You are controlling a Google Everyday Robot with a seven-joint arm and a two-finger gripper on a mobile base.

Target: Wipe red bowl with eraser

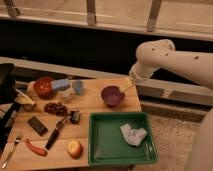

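The red bowl [43, 86] sits at the table's back left corner. Near the left front lies the eraser [37, 125], a flat black block with nothing touching it. My white arm comes in from the right and bends down to the gripper [127, 87], which hangs at the right rim of the dark purple bowl [113, 95]. The gripper is open, holds nothing, and is far from both the eraser and the red bowl.
A light-blue block [61, 83] and a grey cup [78, 87] stand right of the red bowl. Grapes [56, 107], a black-handled knife [55, 135], an apple [74, 148], a red chili [35, 147] and a fork [11, 150] lie around the eraser. A green tray [100, 150] holds a white cloth [133, 134].
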